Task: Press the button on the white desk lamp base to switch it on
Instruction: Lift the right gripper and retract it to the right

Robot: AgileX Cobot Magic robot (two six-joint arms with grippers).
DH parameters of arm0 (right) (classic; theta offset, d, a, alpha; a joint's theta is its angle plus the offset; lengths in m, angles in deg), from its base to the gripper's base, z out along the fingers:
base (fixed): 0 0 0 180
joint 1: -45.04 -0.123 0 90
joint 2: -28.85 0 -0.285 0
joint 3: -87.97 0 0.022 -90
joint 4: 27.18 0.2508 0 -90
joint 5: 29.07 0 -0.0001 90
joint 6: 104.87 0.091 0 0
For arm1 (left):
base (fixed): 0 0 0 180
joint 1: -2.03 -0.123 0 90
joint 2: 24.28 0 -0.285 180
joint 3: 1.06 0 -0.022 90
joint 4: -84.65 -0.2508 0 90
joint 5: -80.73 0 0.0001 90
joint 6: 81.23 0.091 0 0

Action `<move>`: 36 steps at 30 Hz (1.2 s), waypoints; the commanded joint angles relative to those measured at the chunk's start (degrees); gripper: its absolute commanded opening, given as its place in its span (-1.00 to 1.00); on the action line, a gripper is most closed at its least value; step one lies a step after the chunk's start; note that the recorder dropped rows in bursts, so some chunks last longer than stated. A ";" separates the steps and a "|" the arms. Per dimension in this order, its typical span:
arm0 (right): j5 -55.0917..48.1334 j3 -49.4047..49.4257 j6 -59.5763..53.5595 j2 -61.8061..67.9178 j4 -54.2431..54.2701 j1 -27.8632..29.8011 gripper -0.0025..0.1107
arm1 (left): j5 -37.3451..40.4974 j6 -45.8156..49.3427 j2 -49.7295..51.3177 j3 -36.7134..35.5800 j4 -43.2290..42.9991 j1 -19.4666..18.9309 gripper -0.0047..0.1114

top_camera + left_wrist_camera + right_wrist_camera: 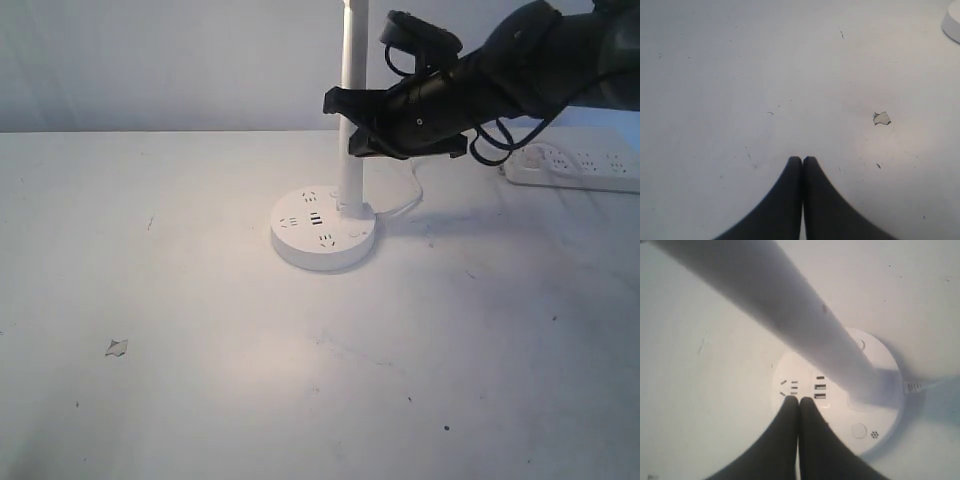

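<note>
The white desk lamp base (323,232) is a round puck on the table with a tall white stem (352,60). In the right wrist view the base (880,405) shows socket holes, dark USB slots (820,388) and the button (859,430), a faint round mark beside a cluster of tiny dots. My right gripper (799,399) is shut and empty, hanging well above the base with its tips over the socket holes, left of the button. In the exterior view it (338,102) is up beside the stem. My left gripper (802,159) is shut over bare table, with the base's edge (952,25) far off.
A long white power strip (580,165) lies at the back right, under the right arm. The lamp's white cord (405,208) runs from the base toward it. A small torn scrap (117,347) lies at front left. A bright patch lights the table before the base.
</note>
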 commanded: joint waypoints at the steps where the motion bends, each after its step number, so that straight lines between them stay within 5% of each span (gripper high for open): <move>1: -5.81 -0.13 -0.60 -3.06 -10.13 0.08 -0.96 | -0.09 -0.07 -0.18 -0.11 0.01 0.47 -0.92; 9: -13.88 -0.13 3.01 -10.65 -21.36 0.08 -0.96 | -0.09 -0.07 -0.18 -0.11 0.01 0.47 -0.92; 23: -18.37 11.64 4.94 -26.26 -23.54 0.08 -0.96 | -0.09 -0.07 -0.18 -0.11 0.01 0.47 -0.92; 36: -24.85 12.15 7.27 -27.64 -22.43 0.08 -0.96 | -0.09 -0.07 -0.18 -0.11 0.01 0.47 -0.92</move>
